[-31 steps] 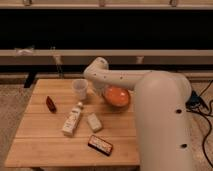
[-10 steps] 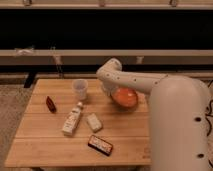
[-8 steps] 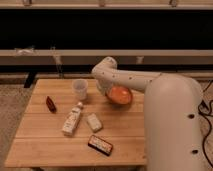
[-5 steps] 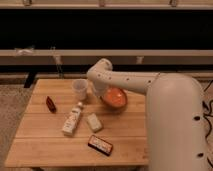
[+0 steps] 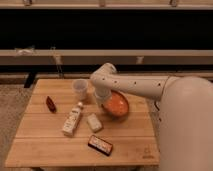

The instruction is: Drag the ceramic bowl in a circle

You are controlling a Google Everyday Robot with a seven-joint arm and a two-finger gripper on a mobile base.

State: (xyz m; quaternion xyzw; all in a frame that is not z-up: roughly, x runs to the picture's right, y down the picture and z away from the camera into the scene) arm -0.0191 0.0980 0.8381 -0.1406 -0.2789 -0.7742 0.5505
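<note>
A wooden table (image 5: 45,147) holds six small things: one bowl (image 5: 117,105), one cup (image 5: 80,88), one bottle (image 5: 72,120), one pale block (image 5: 94,122), one dark packet (image 5: 100,145) and one dark red item (image 5: 50,103). One white robot arm (image 5: 145,87) reaches in from the right, its bulky rounded body filling the lower right corner. The arm runs leftward above the table, level, then bends down at a rounded joint above the bowl's left edge. The gripper (image 5: 103,98) points downward at the left rim of the bowl, just right of the cup. The bowl is round, shallow, glossy orange-red, and sits right of centre on the table, partly under the arm. The cup is small, translucent white and upright, at the back near the middle. The bottle is white with a label, lying on its side, pointing toward the cup. The pale block lies just beside it, between the bottle and the bowl. The dark packet is flat and rectangular, near the front edge. The red item is small and oblong, toward the left edge. The tabletop shows light planks with visible grain.
</note>
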